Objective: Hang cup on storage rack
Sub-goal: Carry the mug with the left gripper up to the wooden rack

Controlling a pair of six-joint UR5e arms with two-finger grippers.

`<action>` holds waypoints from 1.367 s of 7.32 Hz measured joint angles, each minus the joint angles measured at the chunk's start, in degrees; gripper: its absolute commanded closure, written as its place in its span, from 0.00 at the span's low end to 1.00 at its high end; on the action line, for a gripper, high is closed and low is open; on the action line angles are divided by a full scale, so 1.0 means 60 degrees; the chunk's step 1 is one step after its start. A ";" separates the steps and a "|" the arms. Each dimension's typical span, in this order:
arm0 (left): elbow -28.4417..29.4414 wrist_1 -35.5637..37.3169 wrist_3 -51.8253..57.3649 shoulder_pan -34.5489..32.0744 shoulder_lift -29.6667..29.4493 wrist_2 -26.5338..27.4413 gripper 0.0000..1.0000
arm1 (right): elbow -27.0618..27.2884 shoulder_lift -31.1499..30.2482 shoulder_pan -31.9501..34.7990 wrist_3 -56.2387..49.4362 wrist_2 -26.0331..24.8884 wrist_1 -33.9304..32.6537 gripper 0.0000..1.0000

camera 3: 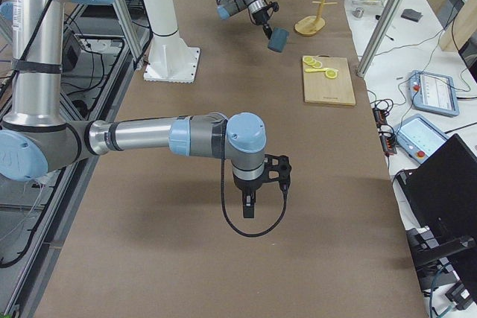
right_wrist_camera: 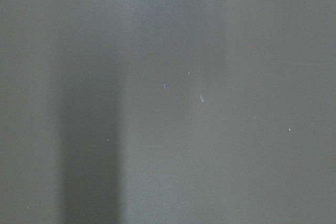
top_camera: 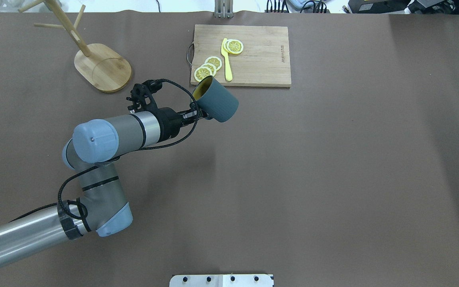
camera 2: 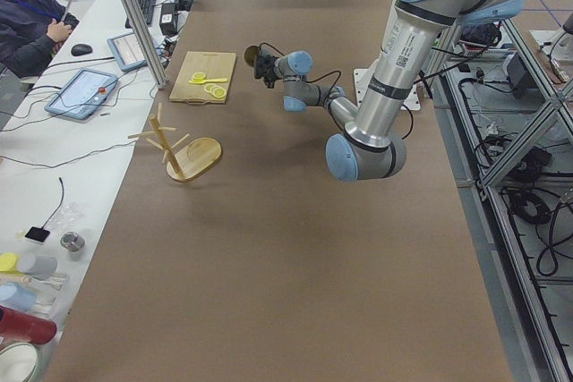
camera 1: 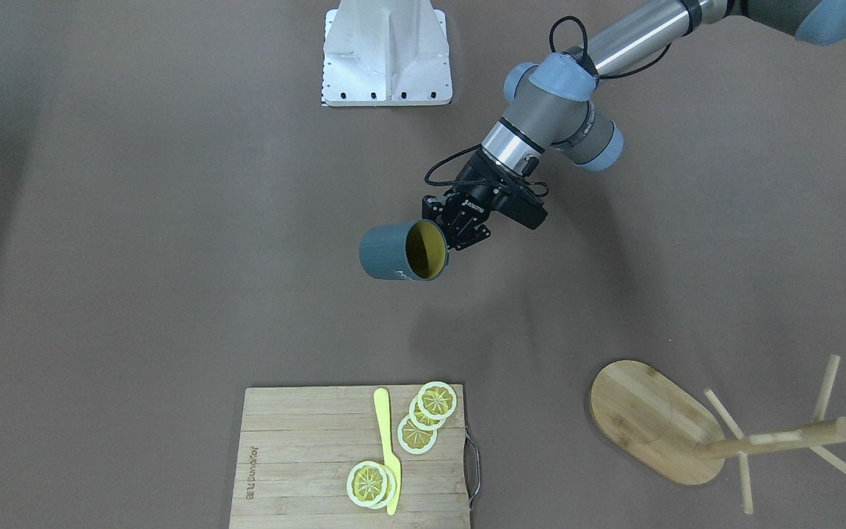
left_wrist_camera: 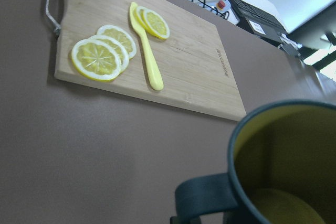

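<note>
My left fingers (camera 1: 461,236) are clamped on the cup's handle (left_wrist_camera: 205,200). I cannot make out the exact hold. The cup hangs in the air above the tabletop (top_camera: 293,179), tipped on its side with its yellow-green mouth turned back toward my wrist. It sits just short of the cutting board (top_camera: 253,63) with its lemon slices (top_camera: 207,67). The storage rack (top_camera: 102,68) stands upright well apart from it, off toward the far corner on my left side.

The step in hand, as I judge it, is carrying the cup over to the rack. To do it well I should keep the clamp firm, since the cup's weight hangs out to 1 side. I should turn my wrist so the handle's loop faces 1 of the pegs (camera 1: 827,386). I should come in above the peg's tip and then lower, without nudging the light post.

My right fingers (camera 3: 247,208) hang over bare tabletop, and I cannot tell whether they are apart or together.
</note>
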 measured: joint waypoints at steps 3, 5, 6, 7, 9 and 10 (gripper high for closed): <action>-0.0002 -0.0004 -0.3161 -0.0518 -0.0023 -0.0512 1.00 | -0.0289 0.0086 -0.0600 0.0707 -0.0095 0.0295 0.00; 0.0039 -0.0007 -0.4629 -0.1193 -0.0010 -0.1324 1.00 | -0.0996 0.0104 -0.1241 0.1751 -0.0155 0.1804 0.00; 0.0079 -0.0007 -0.5142 -0.1476 -0.0008 -0.1531 1.00 | -0.1365 0.0110 -0.1463 0.2291 -0.0160 0.2620 0.00; 0.0201 -0.0004 -0.5497 -0.1751 -0.0010 -0.1699 1.00 | -0.1546 0.0111 -0.1605 0.2680 -0.0154 0.3102 0.00; 0.0795 -0.0277 -0.6327 -0.2565 -0.0176 -0.2462 1.00 | -0.1631 0.0103 -0.1688 0.2886 -0.0141 0.3387 0.00; 0.1246 -0.0861 -0.7028 -0.2941 -0.0294 -0.2842 1.00 | -0.1633 0.0103 -0.1693 0.2902 -0.0140 0.3417 0.00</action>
